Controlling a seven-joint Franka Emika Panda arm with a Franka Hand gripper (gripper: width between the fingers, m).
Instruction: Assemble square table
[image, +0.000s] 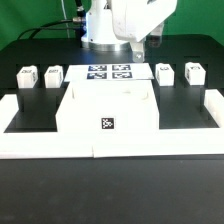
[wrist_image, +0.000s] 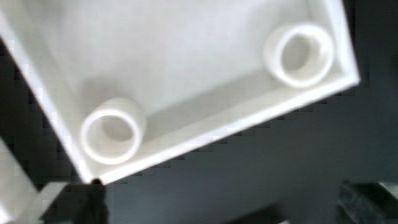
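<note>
The square table's white plate (image: 108, 105) lies in the middle of the black table, its black-and-white tag (image: 107, 123) on the front face. Two small white tagged legs (image: 27, 76) (image: 54, 74) stand at the exterior view's left and two more (image: 166, 72) (image: 194, 72) at its right. My gripper (image: 139, 46) hangs above the black table beside the plate, apart from every part. The wrist view shows the plate (wrist_image: 187, 65) with two round corner sockets (wrist_image: 299, 52) (wrist_image: 112, 133). My gripper (wrist_image: 222, 205) is open there, its dark fingertips (wrist_image: 80, 200) wide apart with only black table between them.
The marker board (image: 110, 72) lies flat behind the plate, between the leg pairs. White border rails (image: 20, 112) (image: 203, 110) frame the work area at both sides and along the front (image: 110, 148). The arm's base (image: 100, 30) stands at the back.
</note>
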